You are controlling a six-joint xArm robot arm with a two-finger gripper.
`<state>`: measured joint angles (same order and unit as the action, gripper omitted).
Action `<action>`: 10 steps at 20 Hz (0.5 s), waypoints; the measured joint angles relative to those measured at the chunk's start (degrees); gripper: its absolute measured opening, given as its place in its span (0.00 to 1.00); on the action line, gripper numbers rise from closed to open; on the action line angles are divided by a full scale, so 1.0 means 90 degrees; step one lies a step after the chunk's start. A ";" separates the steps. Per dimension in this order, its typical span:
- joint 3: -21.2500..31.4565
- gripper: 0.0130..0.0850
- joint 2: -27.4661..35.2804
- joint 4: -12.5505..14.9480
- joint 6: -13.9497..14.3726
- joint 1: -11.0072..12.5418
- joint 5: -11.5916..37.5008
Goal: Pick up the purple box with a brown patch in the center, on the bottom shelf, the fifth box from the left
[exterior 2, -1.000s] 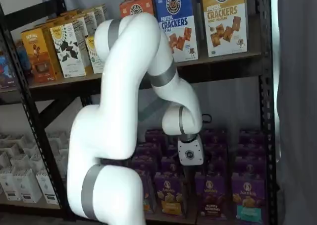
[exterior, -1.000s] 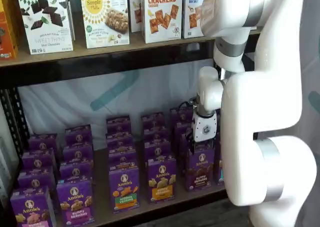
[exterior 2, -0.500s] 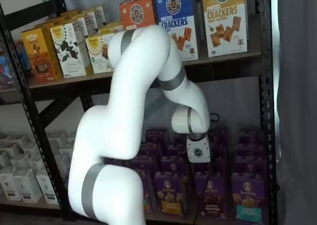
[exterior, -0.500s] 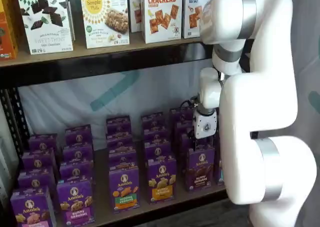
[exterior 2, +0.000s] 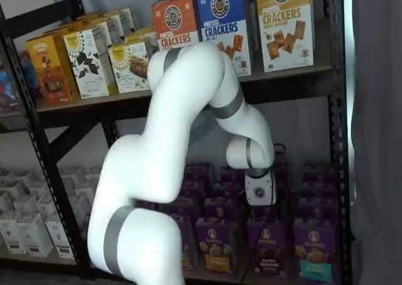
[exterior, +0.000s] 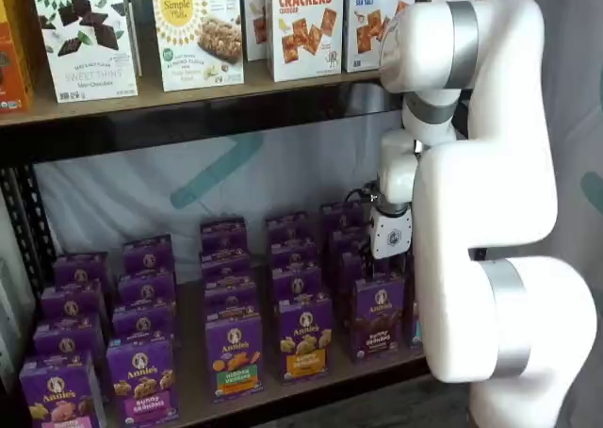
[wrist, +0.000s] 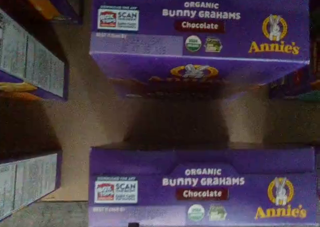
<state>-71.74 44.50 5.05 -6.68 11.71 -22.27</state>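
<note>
The purple box [exterior: 379,317] stands upright at the front of its row on the bottom shelf [exterior: 191,357], with brown crackers on its face; it shows as well low in a shelf view [exterior 2: 269,248]. My gripper [exterior: 385,268] hangs over that row behind the front carton, white body up and black fingers pointing down, apart from the cartons. It also shows in a shelf view [exterior 2: 261,214]. It is open and holds nothing. The wrist view looks straight down on two purple "Bunny Grahams Chocolate" carton tops [wrist: 200,24] [wrist: 202,192] with a gap of brown board [wrist: 80,117] between them.
Rows of other purple cartons [exterior: 234,353] fill the board to the left, and one row stands to the right [exterior 2: 313,250]. The higher board [exterior: 188,98] with cracker boxes [exterior: 304,27] lies overhead. A black rack post [exterior 2: 339,140] stands at the right. My white arm [exterior: 490,211] hides part of the row.
The arm has swung its elbow over, and the gripper has shifted sideways along the row and slightly down above the chocolate cartons. No box has moved.
</note>
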 joint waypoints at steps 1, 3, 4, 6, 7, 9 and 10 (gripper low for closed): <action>-0.0064 1.00 0.0048 -0.0018 -0.0027 0.0010 -0.0015; -0.0216 1.00 0.0157 -0.0068 -0.0092 0.0029 -0.0056; -0.0295 1.00 0.0212 -0.0084 -0.0116 0.0037 -0.0084; -0.0485 1.00 0.0342 -0.0129 -0.0171 0.0049 -0.0155; -0.0598 1.00 0.0420 -0.0143 -0.0190 0.0055 -0.0197; -0.0766 1.00 0.0535 -0.0139 -0.0195 0.0063 -0.0259; -0.0877 1.00 0.0607 -0.0106 -0.0175 0.0071 -0.0313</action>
<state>-79.63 49.96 4.10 -8.25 12.34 -25.10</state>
